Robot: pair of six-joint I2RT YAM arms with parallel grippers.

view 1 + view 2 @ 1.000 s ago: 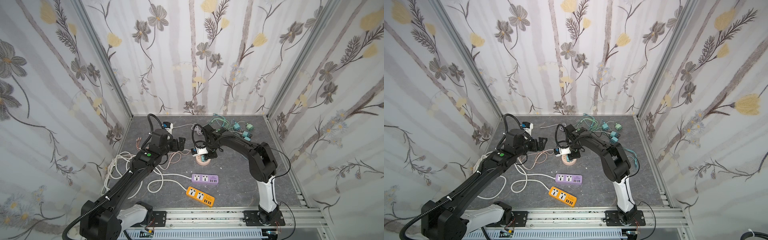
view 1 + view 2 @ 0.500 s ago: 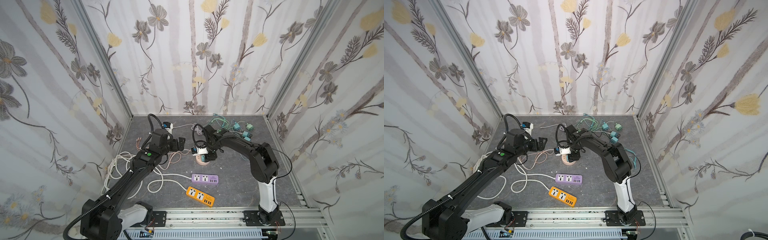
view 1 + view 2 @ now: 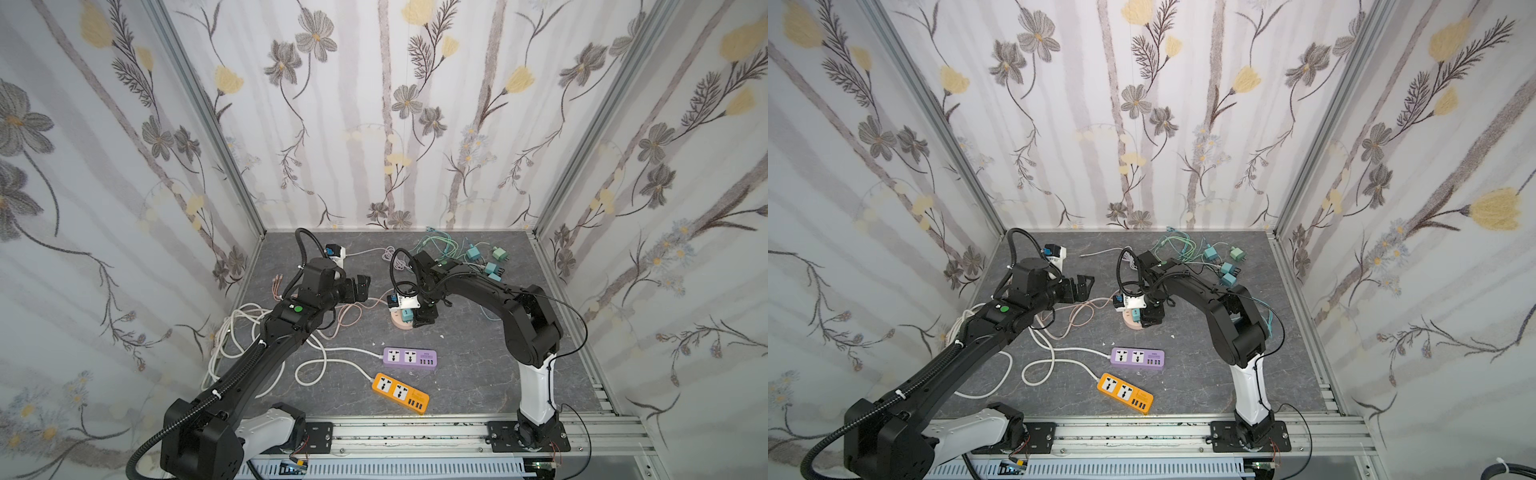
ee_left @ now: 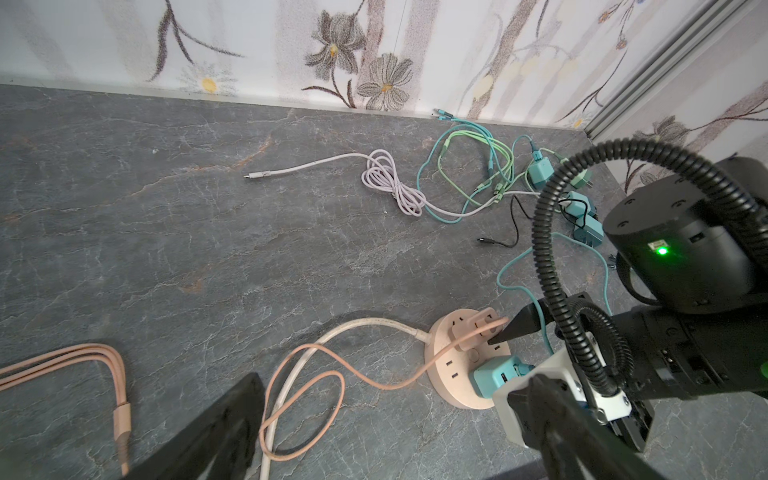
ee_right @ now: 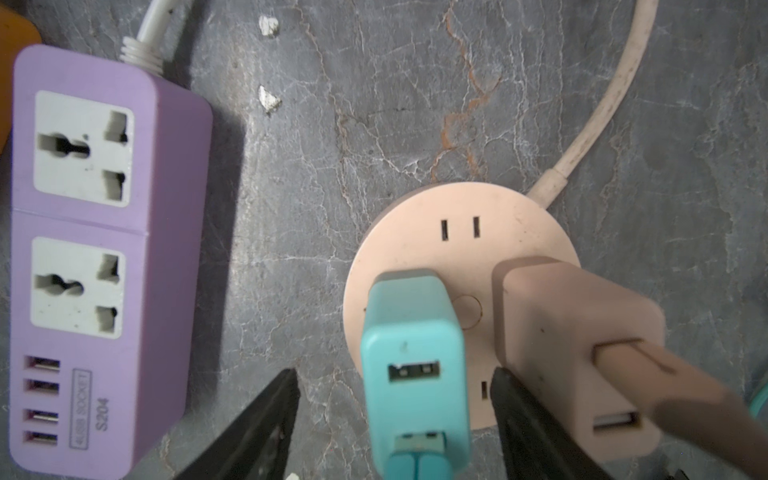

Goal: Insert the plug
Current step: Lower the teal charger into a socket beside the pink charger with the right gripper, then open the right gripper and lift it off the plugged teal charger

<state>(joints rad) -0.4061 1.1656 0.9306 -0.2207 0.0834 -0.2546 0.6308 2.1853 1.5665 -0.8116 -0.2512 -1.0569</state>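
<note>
Tabletop (image 3: 465, 374): right fingers (image 5: 257, 428) newly off plug (image 5: 415, 353)

Bright, even light — soft shadows, near edges blurred.

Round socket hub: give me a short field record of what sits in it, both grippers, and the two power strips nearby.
hub: round pink socket hub, lying flat
plugged in: teal charger and pink charger, side by side
free socket: one two-slot socket in the right wrist view is empty
right gripper: open, a finger on either side of the teal charger, not clamping it
left gripper: open, empty, apart from the hub
strips: purple strip and orange strip, nothing plugged in
</note>
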